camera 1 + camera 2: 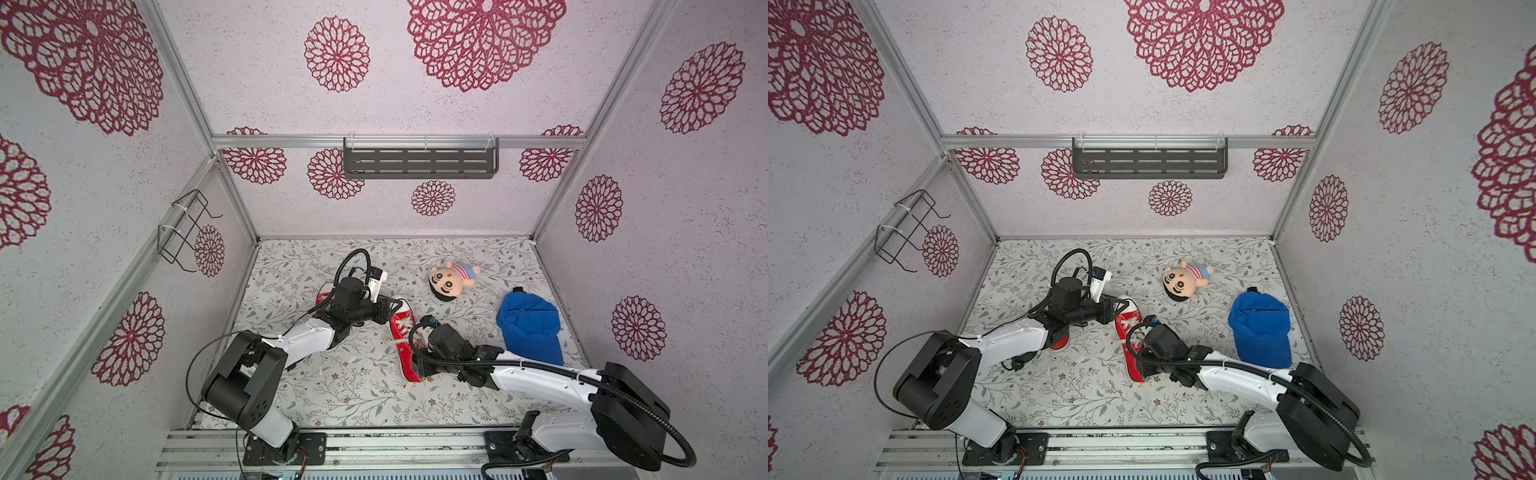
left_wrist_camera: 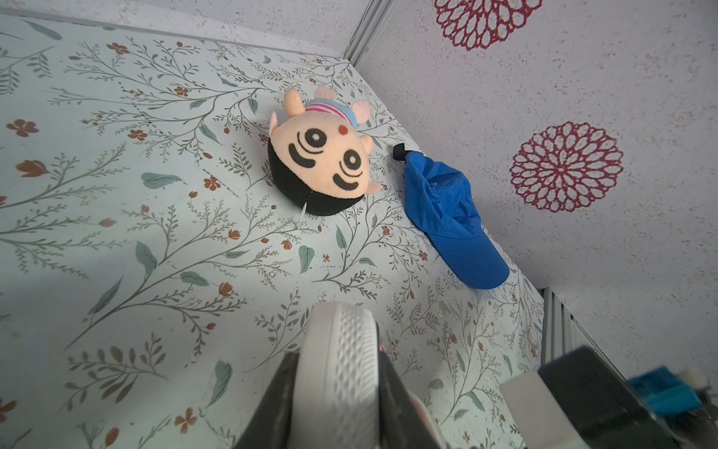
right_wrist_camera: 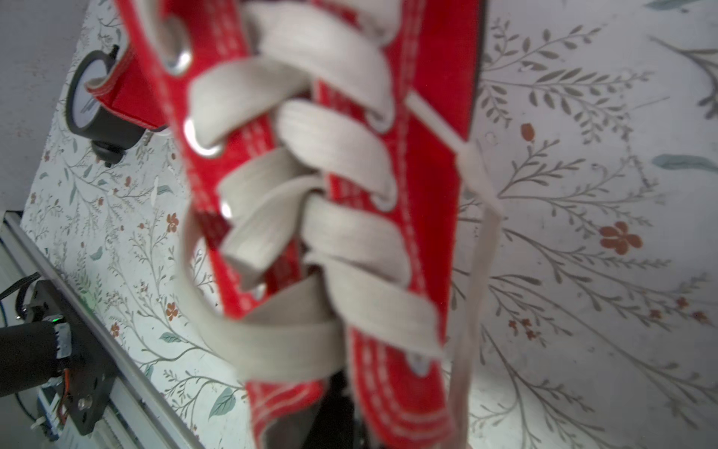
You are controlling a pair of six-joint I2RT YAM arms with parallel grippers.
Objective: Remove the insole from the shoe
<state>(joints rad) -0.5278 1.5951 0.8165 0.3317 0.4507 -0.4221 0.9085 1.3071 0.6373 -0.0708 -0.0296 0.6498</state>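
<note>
The red shoe [image 1: 402,332] lies near the middle of the floral table [image 1: 353,399], its white toe cap pointing toward the back wall and its heel toward the robot's bases. The left gripper [image 2: 334,385] is clamped on that toe cap. In the left wrist view the black fingers [image 2: 277,392] press against either side of the ribbed white rubber.

The right gripper [image 1: 420,368] sits at the heel end, over the shoe's opening. In the right wrist view the pale laces [image 3: 330,163] fill the frame and only a dark shape shows down between the red flaps, but its jaws are shut. The insole is out of sight from every angle.

A second red shoe [image 1: 1061,341] peeks out from under the left arm. Farther back lies a plush doll [image 1: 451,280], face up, and near the right wall a blue cap [image 1: 530,326] — both well apart from the grippers.
</note>
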